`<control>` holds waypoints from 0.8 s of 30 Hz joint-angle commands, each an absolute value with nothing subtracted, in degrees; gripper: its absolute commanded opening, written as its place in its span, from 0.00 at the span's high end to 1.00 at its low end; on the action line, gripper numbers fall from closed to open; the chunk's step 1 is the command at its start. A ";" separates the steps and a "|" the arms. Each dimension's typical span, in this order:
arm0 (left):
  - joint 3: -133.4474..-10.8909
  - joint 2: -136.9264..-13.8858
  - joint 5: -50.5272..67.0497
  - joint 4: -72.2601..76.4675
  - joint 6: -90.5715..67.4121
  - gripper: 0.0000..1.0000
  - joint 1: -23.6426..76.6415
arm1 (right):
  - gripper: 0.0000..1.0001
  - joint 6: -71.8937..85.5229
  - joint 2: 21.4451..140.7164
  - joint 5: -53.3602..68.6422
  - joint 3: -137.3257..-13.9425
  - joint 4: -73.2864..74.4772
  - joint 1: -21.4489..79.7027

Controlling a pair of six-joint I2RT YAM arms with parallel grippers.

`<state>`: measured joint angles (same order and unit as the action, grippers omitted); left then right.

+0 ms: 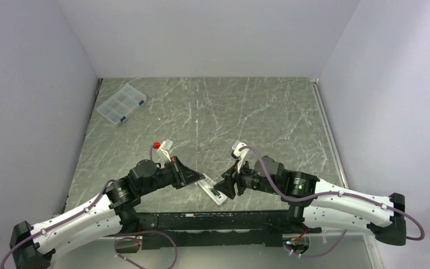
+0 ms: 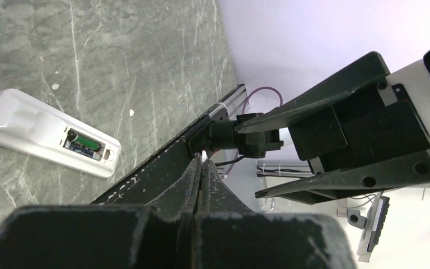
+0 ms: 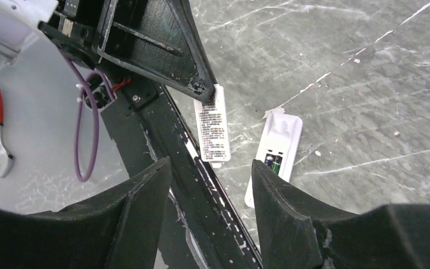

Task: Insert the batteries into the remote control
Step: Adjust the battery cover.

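The white remote control (image 2: 36, 130) lies back-up on the marbled table, near its front edge. Its recess is uncovered, and the greenish batteries (image 2: 84, 144) sit inside it. In the right wrist view the remote control (image 3: 277, 143) shows just past my right finger, with the batteries (image 3: 273, 162) in its recess. My left gripper (image 2: 202, 159) is shut on a thin white cover piece (image 3: 213, 129) with a printed label, held off the table beside the remote. My right gripper (image 3: 210, 163) is open with nothing between its fingers. It hovers over the remote control, facing the left gripper (image 1: 197, 178).
A clear compartment box (image 1: 121, 104) with blue clips sits at the far left corner. A small red and white item (image 1: 159, 147) sits on the left arm. A black rail (image 1: 218, 218) runs along the table's near edge. White walls enclose three sides.
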<state>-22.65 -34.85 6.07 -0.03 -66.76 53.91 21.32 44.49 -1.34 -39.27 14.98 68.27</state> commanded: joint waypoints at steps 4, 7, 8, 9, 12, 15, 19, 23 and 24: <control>-23.94 -34.62 5.42 0.30 -70.01 1.00 52.99 | 0.42 18.44 46.15 -6.76 -40.00 12.26 71.32; -23.36 -34.52 6.19 0.57 -71.54 1.00 52.37 | 0.41 18.56 47.16 -7.21 -39.20 10.00 72.05; -23.01 -34.40 6.55 0.95 -72.11 1.00 51.96 | 0.41 18.43 47.64 -7.75 -39.24 9.63 72.46; -22.76 -34.22 6.81 1.23 -72.64 1.00 51.68 | 0.41 18.26 48.10 -8.57 -39.40 9.54 72.87; -22.25 -33.97 7.84 1.64 -73.82 1.00 51.01 | 0.41 17.40 49.45 -9.40 -39.89 8.79 73.75; -22.04 -33.90 8.57 1.97 -74.64 1.00 50.35 | 0.40 16.84 50.76 -9.85 -40.38 8.38 74.13; -22.14 -33.86 9.63 2.23 -75.12 1.00 49.71 | 0.40 16.32 51.60 -11.78 -40.87 8.40 74.85; -22.23 -33.86 10.38 2.35 -75.23 1.00 49.40 | 0.40 15.62 51.83 -14.09 -40.90 8.56 75.40; -22.27 -33.95 10.58 2.41 -75.26 1.00 49.26 | 0.40 15.49 51.82 -14.41 -40.87 8.53 75.41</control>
